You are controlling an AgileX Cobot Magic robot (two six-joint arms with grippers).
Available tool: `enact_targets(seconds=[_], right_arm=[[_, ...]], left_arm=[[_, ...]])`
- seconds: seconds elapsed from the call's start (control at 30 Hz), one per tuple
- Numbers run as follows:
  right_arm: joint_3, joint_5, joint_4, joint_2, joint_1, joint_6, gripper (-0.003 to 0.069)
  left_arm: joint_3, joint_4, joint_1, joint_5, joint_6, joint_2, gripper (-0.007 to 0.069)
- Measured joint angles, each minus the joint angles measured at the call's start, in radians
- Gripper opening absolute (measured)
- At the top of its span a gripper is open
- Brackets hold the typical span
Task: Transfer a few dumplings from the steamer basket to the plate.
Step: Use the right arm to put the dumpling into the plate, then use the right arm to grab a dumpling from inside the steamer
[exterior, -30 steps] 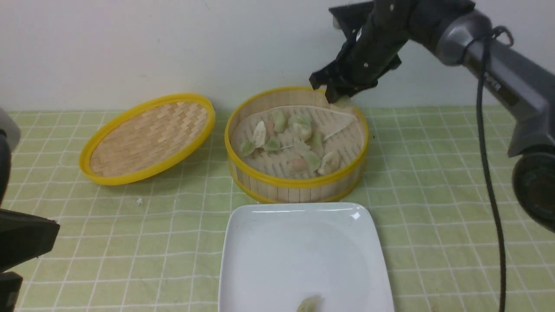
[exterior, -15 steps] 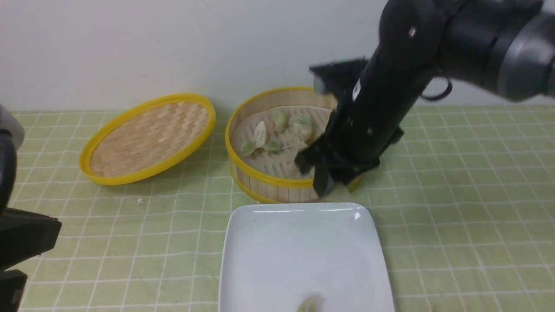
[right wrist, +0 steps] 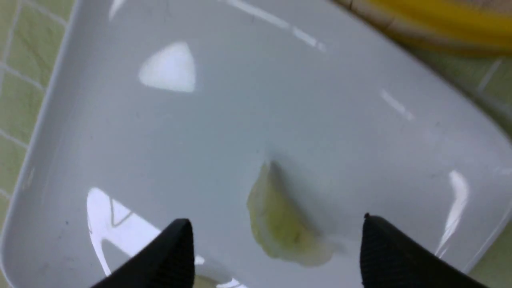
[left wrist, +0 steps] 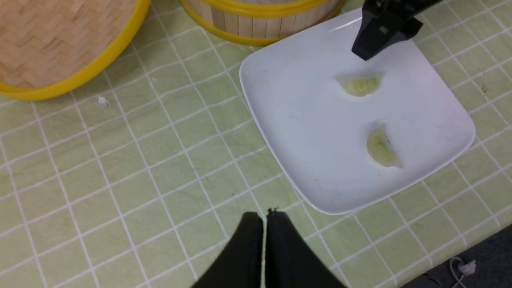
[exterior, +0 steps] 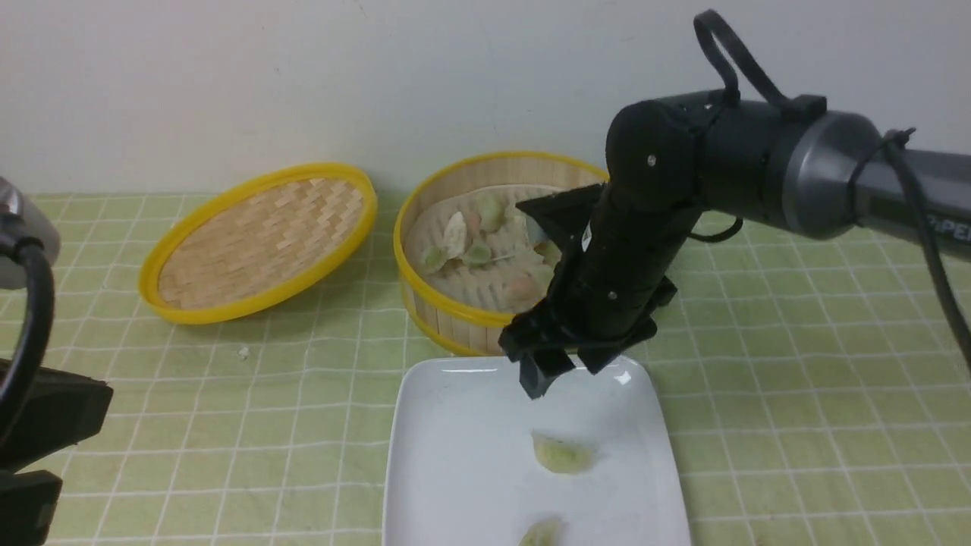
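The steamer basket (exterior: 455, 318) stands mid-table and holds several dumplings (exterior: 455, 235). The white plate (exterior: 455, 455) lies in front of it. Two pale green dumplings lie on the plate, one near its middle (exterior: 563, 453) and one at its near edge (exterior: 540, 535). My right gripper (exterior: 567, 373) is open and empty, just above the plate's far part. In the right wrist view the middle dumpling (right wrist: 280, 224) lies on the plate below the spread jaws of that gripper (right wrist: 274, 220). My left gripper (left wrist: 264, 216) is shut and empty, above the cloth well to the left of the plate.
The woven yellow-rimmed lid (exterior: 258, 243) lies tilted to the left of the basket. A green checked cloth (exterior: 796, 379) covers the table. A small white crumb (exterior: 243, 352) lies on the cloth. The wall stands close behind the basket.
My right gripper carried a dumpling from above the basket's far rim down over the plate and opened. That dumpling now lies near the plate's middle. The left arm has barely moved.
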Motion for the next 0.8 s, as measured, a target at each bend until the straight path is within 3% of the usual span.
enact_targets(seconds=[0.13,0.33,0.8], right_arm=[[-0.166,0.003,-0.022,0.047,-0.064,0.008,0.0563],[-0.395,0.013,-0.078,0.217,-0.151,-0.007,0.0569],[-0.61,0.073,-0.139,0.474,-0.156,-0.001,0.0563]], left_arm=[[0.0,0.001,0.0,0.0,0.0,0.0,-0.0006],[0.0,0.002,0.0,0.0,0.0,0.0,-0.0006],[0.0,0.002,0.0,0.005,0.0,0.0,-0.0006]])
